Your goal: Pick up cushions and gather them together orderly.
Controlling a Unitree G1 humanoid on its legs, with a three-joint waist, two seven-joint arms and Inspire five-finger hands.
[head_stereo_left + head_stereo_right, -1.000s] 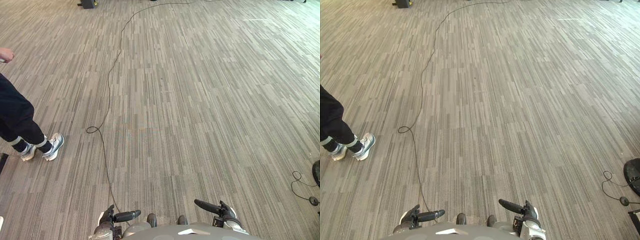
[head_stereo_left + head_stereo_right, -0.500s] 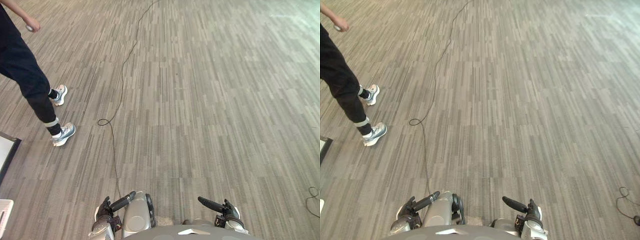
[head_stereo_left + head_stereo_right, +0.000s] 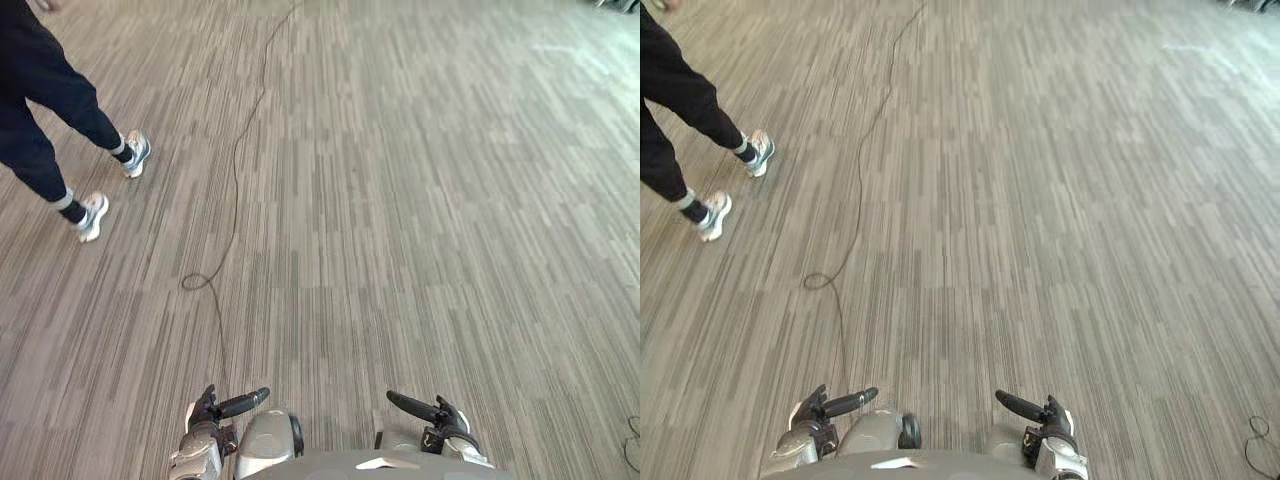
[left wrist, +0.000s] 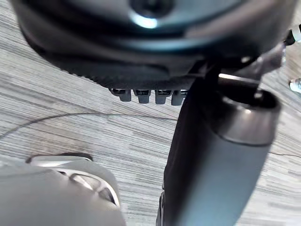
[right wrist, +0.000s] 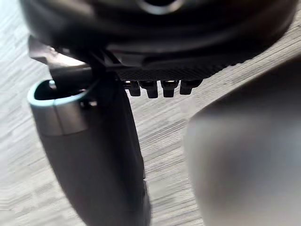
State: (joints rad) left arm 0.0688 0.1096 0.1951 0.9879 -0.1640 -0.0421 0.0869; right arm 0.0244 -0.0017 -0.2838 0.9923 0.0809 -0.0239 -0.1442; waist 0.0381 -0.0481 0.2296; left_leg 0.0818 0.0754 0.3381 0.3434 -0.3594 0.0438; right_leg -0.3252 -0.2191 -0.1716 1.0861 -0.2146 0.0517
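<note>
Fingers (image 4: 143, 95) of the left hand (image 3: 208, 410) are held straight, with the thumb (image 4: 211, 165) standing out beside them; nothing is gripped. The right hand (image 3: 440, 415) is posed likewise, fingers (image 5: 150, 88) straight, thumb (image 5: 94, 155) out, and nothing is gripped. The hands are set apart, each thumb pointed toward the other hand. Striped grey carpet (image 3: 420, 200) is seen beneath and ahead of both. Well ahead of the left hand, off to its left, a person's legs (image 3: 40, 90) in dark trousers are seen in stride, with pale shoes (image 3: 90, 215) on the carpet.
</note>
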